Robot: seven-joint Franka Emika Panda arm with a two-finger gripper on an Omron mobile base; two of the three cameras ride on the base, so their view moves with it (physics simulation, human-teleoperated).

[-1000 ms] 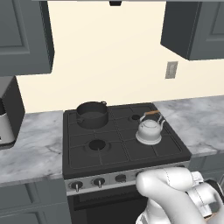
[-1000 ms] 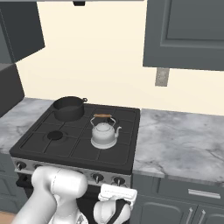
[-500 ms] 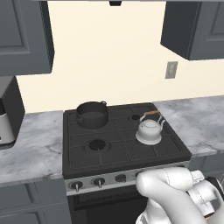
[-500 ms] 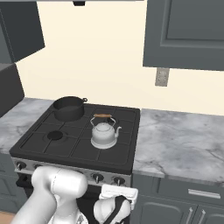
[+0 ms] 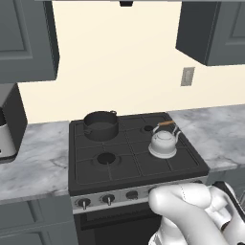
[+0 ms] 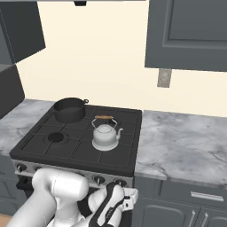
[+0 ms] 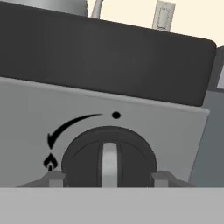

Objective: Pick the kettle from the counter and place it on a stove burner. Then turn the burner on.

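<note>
Sitting on the front right burner of the black stove top (image 5: 91,174), the small squat white-silver kettle (image 5: 163,142) with its arched brown wooden handle stands upright on the black cast-iron grates, its spout toward the right in the left base view. Behind it to the left, on the rear left burner, stands a larger dark grey pot (image 5: 100,125). The front left round black gas burner ring (image 5: 105,158) lies bare, and a fourth ring (image 5: 148,128) shows behind the kettle, four in all. Grey-white veined marble counter (image 6: 181,146) runs on both sides of the stove.

Along the grey front panel, dark round knobs (image 5: 108,198) sit in a row; the arm's white body covers the right end, so their count cannot be told. In the hand view, one black round knob with a silver bar (image 7: 109,162) sits upright between the gripper (image 7: 109,178) fingertips (image 7: 54,178), which flank it on either side; whether they press it cannot be told. Above the knob are a curved arrow, a dot and a flame symbol (image 7: 50,161); no writing is readable. A beige wall outlet (image 6: 164,78) hangs above the counter.
</note>
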